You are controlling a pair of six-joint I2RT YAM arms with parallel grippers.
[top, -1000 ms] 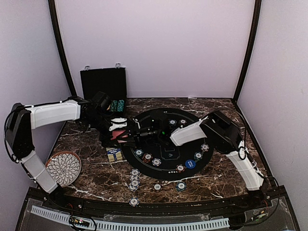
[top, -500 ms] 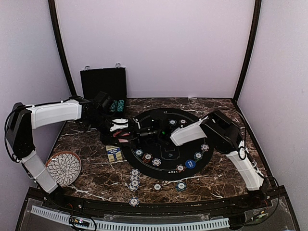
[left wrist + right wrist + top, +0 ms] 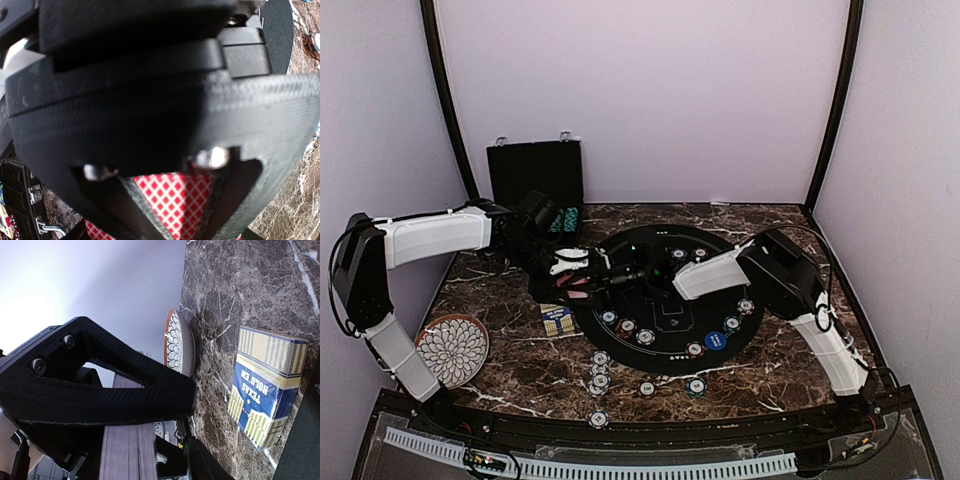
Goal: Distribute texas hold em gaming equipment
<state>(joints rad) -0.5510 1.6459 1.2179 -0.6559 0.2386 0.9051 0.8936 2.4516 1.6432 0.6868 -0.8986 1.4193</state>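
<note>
My left gripper (image 3: 570,272) is shut on a stack of red-backed playing cards (image 3: 577,283) at the left rim of the round black mat (image 3: 665,300). In the left wrist view the red checked card back (image 3: 175,205) sits between my fingers. My right gripper (image 3: 617,278) reaches in from the right, to the cards. Its jaws stand apart in the right wrist view (image 3: 192,422), with the cards between them. Several poker chips (image 3: 627,325) ring the mat, and more chips (image 3: 599,380) lie on the marble in front. A blue button (image 3: 715,340) rests on the mat.
A blue and yellow Texas Hold'em card box (image 3: 557,320) (image 3: 265,390) lies left of the mat. The flower-patterned plate (image 3: 453,350) (image 3: 177,342) stands at the front left. The open black case (image 3: 535,175) stands at the back left behind my left arm.
My left gripper has shut on the cards. My right gripper still has its jaws around them. Both grippers have stayed nearly in place.
</note>
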